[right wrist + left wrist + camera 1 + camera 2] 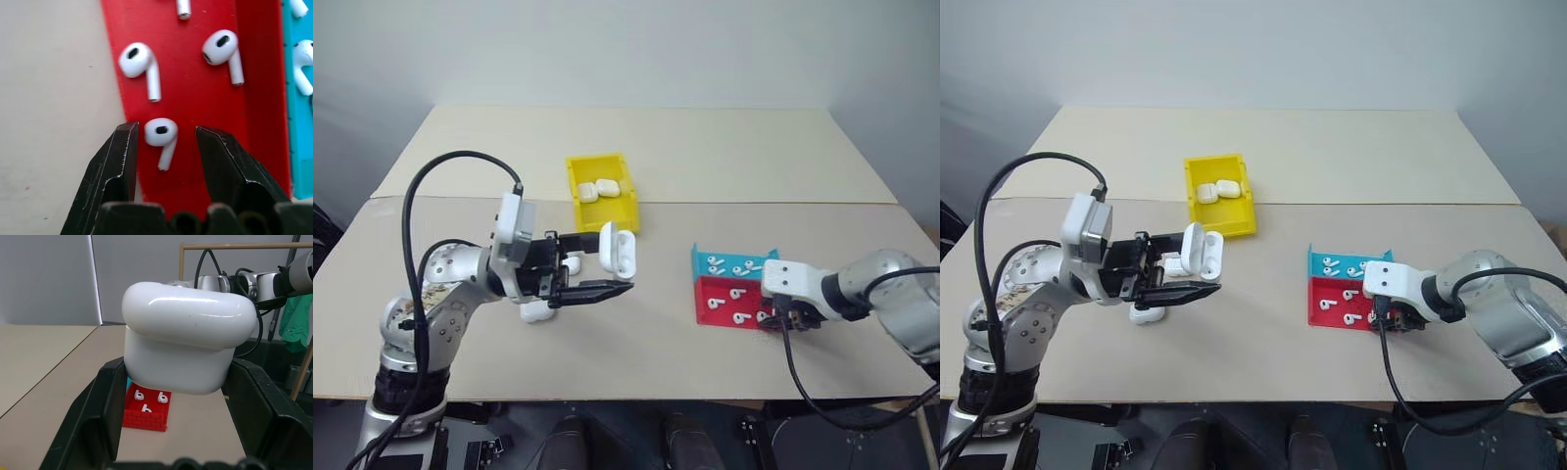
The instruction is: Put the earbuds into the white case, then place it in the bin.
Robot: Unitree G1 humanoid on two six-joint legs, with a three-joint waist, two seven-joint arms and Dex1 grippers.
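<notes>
An earbud [160, 138] is straddled by the part-open, empty right gripper [164, 147] at the red tray's [195, 105] outer edge — stem pointed wristward.

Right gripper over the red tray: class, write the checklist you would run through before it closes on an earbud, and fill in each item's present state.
1. Right gripper fingers stand apart: ok.
2. One earbud lies between the fingers, in the red tray: ok.
3. Neighbouring earbuds lie outside the fingers' gap: ok.
4. Fingers touch the earbud: not ok, a gap shows on both sides.
5. Left gripper holds the white case above the table: ok.
6. The case's lid is open to receive the earbud: ok, it stands raised in the head views.
</notes>
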